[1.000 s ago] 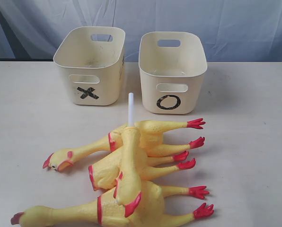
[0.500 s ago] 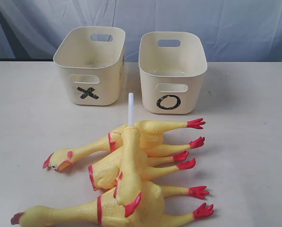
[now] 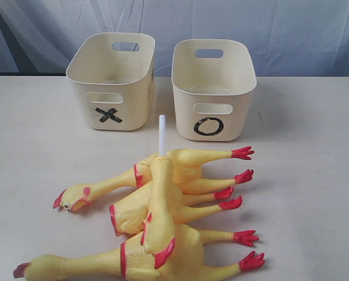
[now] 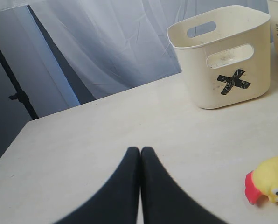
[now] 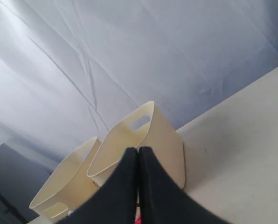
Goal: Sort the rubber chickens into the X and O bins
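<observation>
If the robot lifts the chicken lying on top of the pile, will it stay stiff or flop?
Probably floppy: the top chicken drapes over the other chickens, head sagging. Likely light, as it looks like hollow rubber. Lifting it may shift those beneath, since it rests on them.

Pale table point(image 3: 40, 134); wrinkled blue-white curtain point(image 3: 291, 29) behind (dark gap left).

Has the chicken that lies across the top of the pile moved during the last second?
No. The top chicken lies as before: the white stick at its end stops at the same spot beside the O bin, in the exterior view.
</observation>
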Action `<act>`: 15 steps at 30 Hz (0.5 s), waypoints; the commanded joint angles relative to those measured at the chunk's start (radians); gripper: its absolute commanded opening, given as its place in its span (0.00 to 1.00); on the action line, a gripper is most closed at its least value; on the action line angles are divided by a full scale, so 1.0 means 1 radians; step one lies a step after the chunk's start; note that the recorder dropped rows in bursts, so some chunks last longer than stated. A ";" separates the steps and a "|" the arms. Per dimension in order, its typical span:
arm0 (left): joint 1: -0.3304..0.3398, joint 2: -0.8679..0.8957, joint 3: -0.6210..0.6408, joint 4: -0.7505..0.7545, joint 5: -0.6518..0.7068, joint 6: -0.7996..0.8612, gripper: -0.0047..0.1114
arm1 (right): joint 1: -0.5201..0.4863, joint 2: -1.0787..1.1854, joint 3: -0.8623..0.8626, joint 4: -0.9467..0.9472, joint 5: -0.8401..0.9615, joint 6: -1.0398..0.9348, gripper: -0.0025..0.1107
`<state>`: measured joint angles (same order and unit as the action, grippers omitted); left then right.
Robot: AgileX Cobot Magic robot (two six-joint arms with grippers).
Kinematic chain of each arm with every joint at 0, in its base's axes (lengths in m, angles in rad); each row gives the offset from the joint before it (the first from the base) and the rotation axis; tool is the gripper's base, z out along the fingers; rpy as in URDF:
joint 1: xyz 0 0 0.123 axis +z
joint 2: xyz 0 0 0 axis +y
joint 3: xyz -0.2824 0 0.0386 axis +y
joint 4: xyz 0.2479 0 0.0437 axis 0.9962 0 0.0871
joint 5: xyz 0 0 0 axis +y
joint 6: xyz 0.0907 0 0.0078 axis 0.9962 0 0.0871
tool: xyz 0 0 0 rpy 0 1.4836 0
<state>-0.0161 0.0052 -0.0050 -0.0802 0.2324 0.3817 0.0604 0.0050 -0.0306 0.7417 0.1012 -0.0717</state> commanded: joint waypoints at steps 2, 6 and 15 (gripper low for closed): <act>-0.005 -0.005 0.005 -0.005 -0.001 -0.005 0.05 | 0.000 -0.005 -0.145 -0.035 0.191 -0.155 0.02; -0.005 -0.005 0.005 -0.005 -0.001 -0.005 0.05 | 0.000 0.054 -0.229 -0.046 0.320 -0.173 0.02; -0.005 -0.005 0.005 -0.005 -0.001 -0.005 0.05 | 0.000 0.273 -0.376 -0.129 0.502 -0.346 0.02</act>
<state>-0.0161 0.0052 -0.0050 -0.0802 0.2324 0.3817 0.0604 0.2259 -0.3783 0.6703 0.5665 -0.3980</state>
